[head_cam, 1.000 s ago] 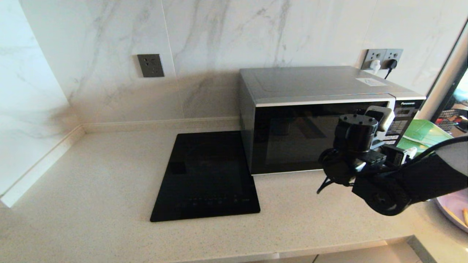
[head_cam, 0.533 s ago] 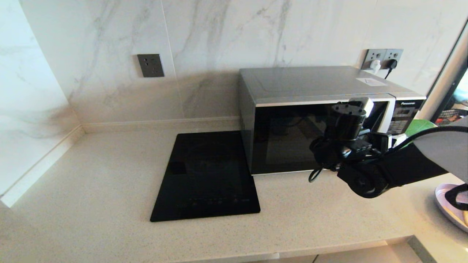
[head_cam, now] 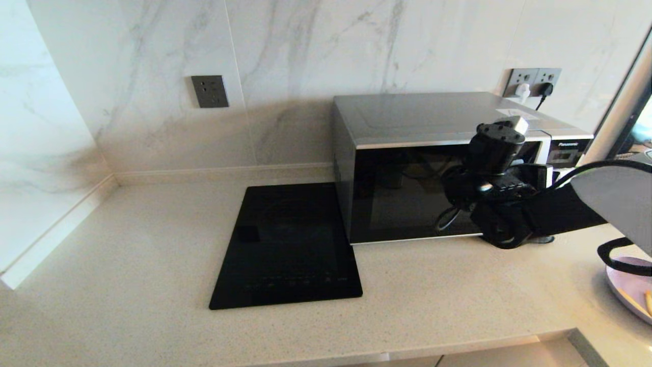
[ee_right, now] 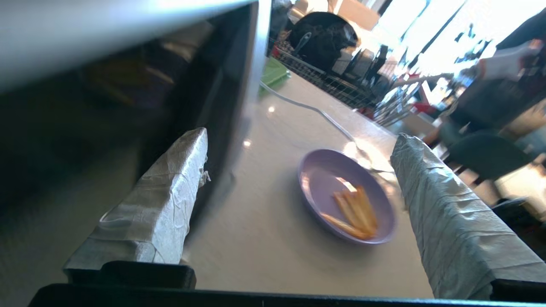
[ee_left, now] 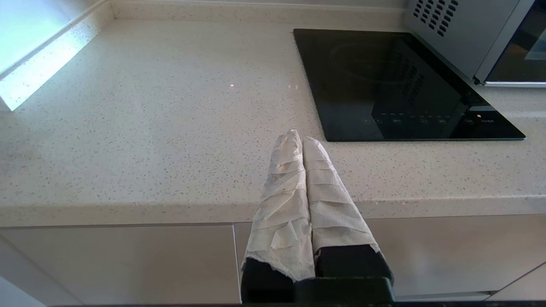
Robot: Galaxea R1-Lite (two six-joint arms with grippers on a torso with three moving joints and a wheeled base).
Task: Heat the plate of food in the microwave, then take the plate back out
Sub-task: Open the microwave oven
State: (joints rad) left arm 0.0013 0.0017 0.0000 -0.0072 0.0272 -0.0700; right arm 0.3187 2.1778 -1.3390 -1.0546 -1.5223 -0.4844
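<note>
The silver-grey microwave [head_cam: 407, 117] stands at the back right of the counter with its dark glass door [head_cam: 397, 199] shut. My right arm [head_cam: 560, 209] reaches in from the right and its wrist hangs in front of the door's right side, by the handle. The right gripper [ee_right: 300, 137] is open with nothing in it; one taped finger [ee_right: 170, 192] is close to the door's edge. The lilac plate [ee_right: 345, 196] with yellow fries [ee_right: 354, 211] sits on the counter beyond the fingers, at the right edge [head_cam: 629, 290]. The left gripper [ee_left: 302, 136] is shut and empty, parked over the counter's front edge.
A flat black cooktop [head_cam: 290, 244] lies left of the microwave. A green tray [ee_right: 273, 72], a grey cable [ee_right: 315, 113] and a wire rack [ee_right: 341, 85] are behind the plate. Wall sockets [head_cam: 532, 79] sit above the microwave. The counter's front edge [head_cam: 458, 346] runs below.
My right arm has risen and swung in toward the microwave door's handle side. It now covers the green tray in the head view. The door stays shut.
</note>
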